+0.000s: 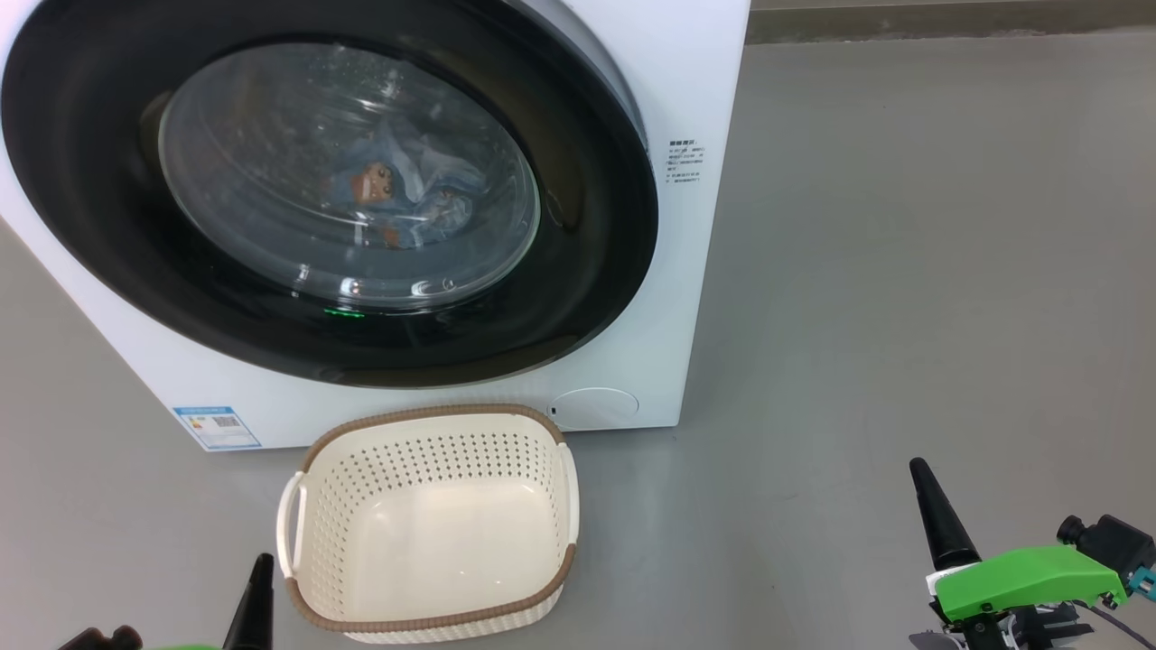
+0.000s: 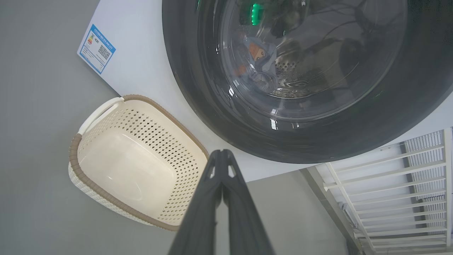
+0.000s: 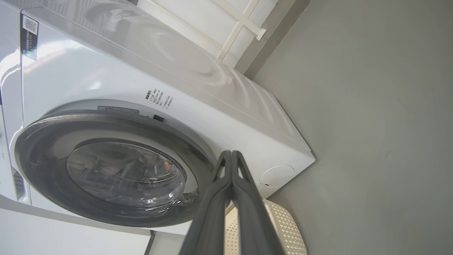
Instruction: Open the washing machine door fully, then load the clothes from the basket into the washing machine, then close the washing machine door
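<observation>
Left gripper (image 1: 260, 578) and right gripper (image 1: 935, 515) low at the near edge, fingers pressed together, nothing held.

Each gripper sits well apart from the washing machine (image 1: 704, 90), left one just beside the basket (image 1: 424, 413); this reads as a rest posture, since no step of the task appears outstanding. The basket stands on the floor (image 1: 903, 316) just in front of the machine and holds nothing. The clothes (image 1: 406, 190) lie in the drum behind the glass, the denim-blue piece with orange patches facing out. The washing machine door (image 1: 596, 271) lies flush against the white front, so it is judged closed. A blue label sticker (image 1: 217, 427) at the lower left front carries a QR code; its text and the small black print (image 1: 685, 161) right of the door are too small to read.
</observation>
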{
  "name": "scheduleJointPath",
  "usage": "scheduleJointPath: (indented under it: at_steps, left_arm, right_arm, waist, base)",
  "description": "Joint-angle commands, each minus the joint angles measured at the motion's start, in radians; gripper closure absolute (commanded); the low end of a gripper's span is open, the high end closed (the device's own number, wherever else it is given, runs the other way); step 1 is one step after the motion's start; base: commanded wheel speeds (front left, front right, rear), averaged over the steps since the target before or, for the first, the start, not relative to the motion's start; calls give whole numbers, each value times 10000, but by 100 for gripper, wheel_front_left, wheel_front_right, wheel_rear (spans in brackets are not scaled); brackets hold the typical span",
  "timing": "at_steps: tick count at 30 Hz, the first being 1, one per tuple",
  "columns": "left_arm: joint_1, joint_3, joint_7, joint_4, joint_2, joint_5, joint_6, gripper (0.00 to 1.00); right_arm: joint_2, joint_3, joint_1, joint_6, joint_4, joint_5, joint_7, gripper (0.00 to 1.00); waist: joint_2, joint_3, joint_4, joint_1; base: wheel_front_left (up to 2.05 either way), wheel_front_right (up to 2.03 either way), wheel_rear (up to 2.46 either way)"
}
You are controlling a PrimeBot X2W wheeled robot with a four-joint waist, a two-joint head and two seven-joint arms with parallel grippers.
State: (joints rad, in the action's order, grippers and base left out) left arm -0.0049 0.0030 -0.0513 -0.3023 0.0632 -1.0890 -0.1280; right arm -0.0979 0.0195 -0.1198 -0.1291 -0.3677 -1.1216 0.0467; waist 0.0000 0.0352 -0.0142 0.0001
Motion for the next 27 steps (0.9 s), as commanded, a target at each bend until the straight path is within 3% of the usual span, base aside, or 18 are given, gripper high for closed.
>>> scheduleJointPath:
  at_steps: [1, 27]
  left_arm:
    - [-459, 265, 67, 292, 115, -185, -20, 100]
    - [-744, 658, 835, 432, 16, -2724, -23, 100]
  right_arm:
    - [-21, -36, -72, -10, 312, -189, -59, 100]
    - [223, 453, 24, -13, 773, -2540, -830, 100]
  waist:
    - [0, -4, 3, -1]
    - [0, -164, 73, -1]
  base:
    - [0, 0, 0]
    - [0, 0, 0]
